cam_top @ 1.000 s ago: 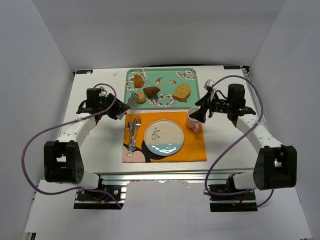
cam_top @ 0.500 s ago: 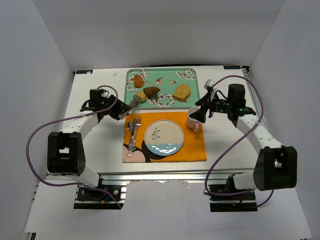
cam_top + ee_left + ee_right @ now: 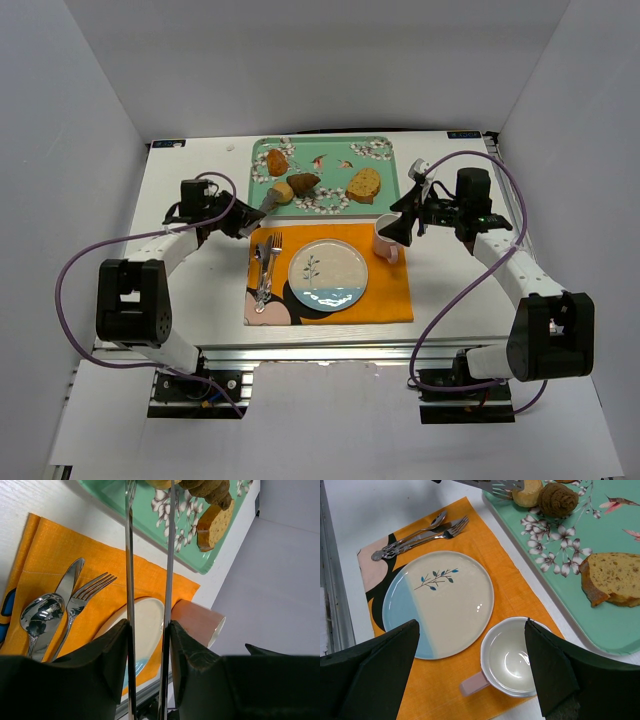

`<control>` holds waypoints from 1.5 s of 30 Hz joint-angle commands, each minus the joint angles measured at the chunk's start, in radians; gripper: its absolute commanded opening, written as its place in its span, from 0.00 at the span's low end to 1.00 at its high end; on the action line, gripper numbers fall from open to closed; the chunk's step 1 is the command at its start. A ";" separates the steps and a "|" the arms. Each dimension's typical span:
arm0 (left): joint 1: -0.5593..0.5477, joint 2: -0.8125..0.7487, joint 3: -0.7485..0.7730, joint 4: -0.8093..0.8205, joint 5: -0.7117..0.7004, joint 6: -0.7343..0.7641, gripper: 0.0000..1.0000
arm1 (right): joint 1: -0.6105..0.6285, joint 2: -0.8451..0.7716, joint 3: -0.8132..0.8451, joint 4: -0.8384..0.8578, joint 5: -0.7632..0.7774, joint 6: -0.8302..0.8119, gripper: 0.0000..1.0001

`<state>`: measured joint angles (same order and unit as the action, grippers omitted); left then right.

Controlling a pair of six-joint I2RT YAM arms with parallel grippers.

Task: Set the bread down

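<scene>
Here we see a white tabletop (image 3: 200, 285), white walls (image 3: 300, 70); left end effector (image 3: 241, 222) grasps tongs (image 3: 129, 555), right end effector (image 3: 398, 228) released.

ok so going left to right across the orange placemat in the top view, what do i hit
cutlery → plate → pink mug

Left arm (image 3: 165, 250) stretched inward, jaws clamped on tongs (image 3: 129, 555); right arm (image 3: 510, 262) bent, jaws spread wide.
</scene>
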<state>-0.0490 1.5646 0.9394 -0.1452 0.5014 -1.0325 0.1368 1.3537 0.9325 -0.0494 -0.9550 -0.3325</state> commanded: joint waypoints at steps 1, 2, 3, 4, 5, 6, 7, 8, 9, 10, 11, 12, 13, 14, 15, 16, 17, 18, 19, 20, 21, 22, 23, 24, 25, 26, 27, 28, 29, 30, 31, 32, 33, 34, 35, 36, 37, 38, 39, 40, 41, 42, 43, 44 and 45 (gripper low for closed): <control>-0.002 -0.006 -0.027 0.062 0.020 -0.026 0.45 | -0.008 -0.031 -0.011 0.020 -0.033 -0.003 0.89; -0.002 -0.003 -0.033 0.067 0.020 -0.031 0.44 | -0.008 -0.030 -0.011 0.020 -0.033 -0.003 0.89; -0.002 -0.003 -0.048 0.084 0.023 -0.037 0.42 | -0.008 -0.031 -0.011 0.022 -0.033 -0.003 0.89; -0.002 -0.003 -0.054 0.090 0.025 -0.040 0.41 | -0.006 -0.031 -0.011 0.020 -0.033 -0.003 0.89; -0.002 -0.005 -0.062 0.098 0.026 -0.049 0.40 | -0.008 -0.033 -0.011 0.020 -0.033 -0.003 0.89; -0.002 -0.005 -0.068 0.110 0.029 -0.054 0.35 | -0.008 -0.033 -0.011 0.020 -0.033 -0.003 0.89; -0.002 -0.008 -0.076 0.117 0.032 -0.060 0.32 | -0.008 -0.033 -0.011 0.019 -0.034 -0.003 0.90; -0.002 -0.011 -0.077 0.121 0.035 -0.058 0.27 | -0.008 -0.036 -0.011 0.017 -0.034 -0.003 0.89; -0.002 -0.020 -0.076 0.121 0.038 -0.060 0.25 | -0.008 -0.034 -0.011 0.017 -0.034 -0.003 0.89; -0.002 -0.027 -0.074 0.124 0.042 -0.060 0.22 | -0.008 -0.036 -0.011 0.017 -0.034 -0.005 0.89; -0.002 -0.038 -0.074 0.124 0.045 -0.058 0.19 | -0.009 -0.039 -0.011 0.014 -0.036 -0.007 0.89; -0.002 -0.050 -0.073 0.118 0.046 -0.054 0.16 | -0.009 -0.041 -0.012 0.013 -0.036 -0.010 0.89; -0.002 -0.076 -0.070 0.108 0.049 -0.032 0.13 | -0.008 -0.044 -0.012 0.013 -0.037 -0.011 0.89; 0.000 -0.093 -0.071 0.096 0.052 -0.025 0.11 | -0.008 -0.044 -0.014 0.013 -0.039 -0.011 0.89; -0.002 -0.113 -0.076 0.085 0.052 -0.018 0.09 | -0.009 -0.047 -0.015 0.011 -0.039 -0.013 0.89; -0.002 -0.133 -0.085 0.082 0.054 -0.015 0.05 | -0.009 -0.047 -0.015 0.011 -0.041 -0.013 0.89; -0.002 -0.177 -0.105 0.082 0.057 -0.015 0.05 | -0.011 -0.047 -0.014 0.010 -0.041 -0.014 0.89; 0.000 -0.198 -0.114 0.073 0.061 -0.015 0.04 | -0.009 -0.047 -0.014 0.008 -0.041 -0.016 0.89; -0.002 -0.219 -0.123 0.062 0.065 -0.014 0.04 | -0.011 -0.047 -0.014 0.006 -0.041 -0.019 0.89; -0.003 -0.242 -0.140 0.050 0.069 -0.011 0.04 | -0.011 -0.048 -0.014 0.005 -0.041 -0.020 0.89; -0.005 -0.288 -0.148 0.018 0.075 -0.009 0.04 | -0.012 -0.048 -0.012 0.002 -0.041 -0.022 0.89; -0.009 -0.313 -0.155 -0.003 0.075 -0.006 0.04 | -0.014 -0.048 -0.012 0.000 -0.041 -0.025 0.89; -0.026 -0.337 -0.171 -0.022 0.078 0.002 0.04 | -0.013 -0.047 -0.011 -0.003 -0.041 -0.028 0.89; -0.041 -0.383 -0.180 -0.068 0.080 0.006 0.04 | -0.013 -0.044 -0.009 -0.004 -0.041 -0.028 0.89; -0.061 -0.406 -0.191 -0.092 0.078 0.008 0.04 | -0.013 -0.044 -0.008 -0.006 -0.041 -0.030 0.90; -0.105 -0.431 -0.201 -0.111 0.074 0.003 0.04 | -0.013 -0.042 -0.008 -0.007 -0.042 -0.033 0.90; -0.130 -0.477 -0.232 -0.144 0.059 -0.004 0.04 | -0.013 -0.041 -0.006 -0.007 -0.042 -0.034 0.89; -0.184 -0.501 -0.249 -0.152 0.049 -0.035 0.04 | -0.013 -0.039 -0.004 -0.009 -0.042 -0.036 0.89; -0.211 -0.526 -0.266 -0.155 0.042 -0.055 0.04 | -0.013 -0.039 -0.003 -0.010 -0.042 -0.037 0.89; -0.235 -0.550 -0.296 -0.154 0.034 -0.076 0.04 | -0.013 -0.036 -0.001 -0.010 -0.042 -0.037 0.89; -0.280 -0.595 -0.306 -0.154 0.017 -0.115 0.04 | -0.014 -0.034 0.000 -0.012 -0.042 -0.037 0.89; -0.301 -0.615 -0.313 -0.163 0.012 -0.129 0.04 | -0.011 -0.036 0.000 -0.012 -0.042 -0.037 0.89; -0.317 -0.629 -0.318 -0.175 0.005 -0.138 0.04 | -0.012 -0.034 0.000 -0.015 -0.044 -0.039 0.89; -0.334 -0.649 -0.320 -0.194 -0.004 -0.143 0.04 | -0.013 -0.036 0.000 -0.015 -0.044 -0.039 0.89; -0.363 -0.653 -0.317 -0.212 -0.009 -0.138 0.05 | -0.014 -0.034 -0.001 -0.015 -0.045 -0.040 0.89; -0.374 -0.656 -0.315 -0.256 -0.012 -0.133 0.05 | -0.014 -0.036 -0.001 -0.015 -0.047 -0.040 0.89; -0.380 -0.657 -0.306 -0.280 -0.015 -0.114 0.06 | -0.014 -0.033 -0.001 -0.017 -0.047 -0.040 0.90; -0.391 -0.652 -0.301 -0.300 -0.020 -0.103 0.07 | -0.013 -0.033 -0.001 -0.017 -0.048 -0.042 0.89; -0.393 -0.649 -0.297 -0.333 -0.021 -0.091 0.07 | -0.013 -0.034 -0.001 -0.017 -0.047 -0.042 0.89; -0.393 -0.637 -0.289 -0.346 -0.026 -0.072 0.10 | -0.014 -0.036 0.000 -0.017 -0.047 -0.040 0.89; -0.394 -0.629 -0.286 -0.355 -0.027 -0.063 0.14 | -0.014 -0.036 0.000 -0.015 -0.045 -0.040 0.89; -0.394 -0.621 -0.283 -0.367 -0.032 -0.055 0.17 | -0.013 -0.037 0.000 -0.017 -0.047 -0.040 0.89; -0.396 -0.615 -0.280 -0.370 -0.035 -0.043 0.24 | -0.013 -0.041 -0.001 -0.017 -0.045 -0.040 0.89; -0.397 -0.600 -0.277 -0.367 -0.038 -0.038 0.28 | -0.011 -0.042 -0.003 -0.017 -0.044 -0.040 0.89; -0.397 -0.594 -0.277 -0.364 -0.041 -0.037 0.32 | -0.012 -0.042 -0.004 -0.018 -0.044 -0.039 0.89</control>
<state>-0.4416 0.9607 0.6178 -0.4858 0.4820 -1.1057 0.1303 1.3323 0.9306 -0.0624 -0.9760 -0.3588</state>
